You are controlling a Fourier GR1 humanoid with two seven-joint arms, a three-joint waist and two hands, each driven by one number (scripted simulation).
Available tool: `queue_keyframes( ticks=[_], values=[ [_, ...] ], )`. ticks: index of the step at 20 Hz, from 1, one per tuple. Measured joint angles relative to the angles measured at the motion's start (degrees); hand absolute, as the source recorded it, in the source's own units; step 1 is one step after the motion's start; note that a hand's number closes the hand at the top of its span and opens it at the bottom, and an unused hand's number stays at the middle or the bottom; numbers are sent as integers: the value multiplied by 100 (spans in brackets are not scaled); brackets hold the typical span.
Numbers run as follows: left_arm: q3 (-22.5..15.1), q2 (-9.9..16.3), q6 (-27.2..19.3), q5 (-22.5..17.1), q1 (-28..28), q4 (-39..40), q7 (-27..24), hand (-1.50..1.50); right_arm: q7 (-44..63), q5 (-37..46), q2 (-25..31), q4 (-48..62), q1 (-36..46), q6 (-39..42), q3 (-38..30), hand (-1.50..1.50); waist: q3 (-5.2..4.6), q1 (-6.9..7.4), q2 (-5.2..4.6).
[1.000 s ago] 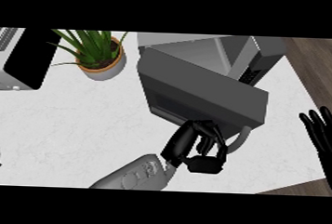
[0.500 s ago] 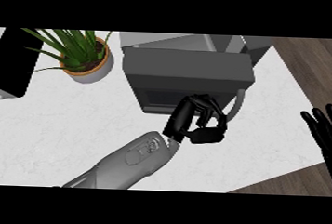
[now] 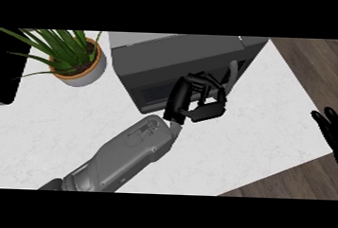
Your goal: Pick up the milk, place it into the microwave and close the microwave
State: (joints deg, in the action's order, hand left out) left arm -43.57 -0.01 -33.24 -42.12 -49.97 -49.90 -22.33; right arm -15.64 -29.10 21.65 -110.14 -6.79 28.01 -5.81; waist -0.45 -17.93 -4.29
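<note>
The grey microwave [image 3: 179, 54] stands at the back of the white counter [image 3: 255, 123], and its dark door [image 3: 155, 91] lies almost flat against its front. My left hand [image 3: 197, 101] is pressed against the door's right part with curled fingers that hold nothing. The milk shows nowhere; the microwave's inside is hidden behind the door. My right hand [image 3: 333, 132] rests open at the view's right edge, fingers up, off the counter's side.
A potted green plant [image 3: 77, 65] stands left of the microwave. A black appliance [image 3: 1, 67] fills the far left edge. The counter ends at the right and lower right, where the wooden floor [image 3: 310, 59] shows.
The microwave door has swung from partly open to nearly flush with the front, and my left hand has followed it toward the microwave. The right hand has stayed at the right edge.
</note>
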Motion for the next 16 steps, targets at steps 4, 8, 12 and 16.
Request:
queue_keyframes(
  ticks=[4,8,12,16],
  values=[
    [66,0,20,-213,-60,132,-241,150,111,-140,109,-87,86,8,-66,-150,5,-69,-16],
    [47,-1,41,-375,-65,184,-478,150,205,-266,181,-141,156,17,-95,-150,14,-98,-21],
    [17,-1,47,-509,-77,243,-691,150,287,-394,244,-203,236,13,-128,-150,19,-128,-22],
    [6,-1,78,-650,-85,281,-879,150,385,-532,315,-245,296,0,-173,-150,21,-151,-31]
  ],
)
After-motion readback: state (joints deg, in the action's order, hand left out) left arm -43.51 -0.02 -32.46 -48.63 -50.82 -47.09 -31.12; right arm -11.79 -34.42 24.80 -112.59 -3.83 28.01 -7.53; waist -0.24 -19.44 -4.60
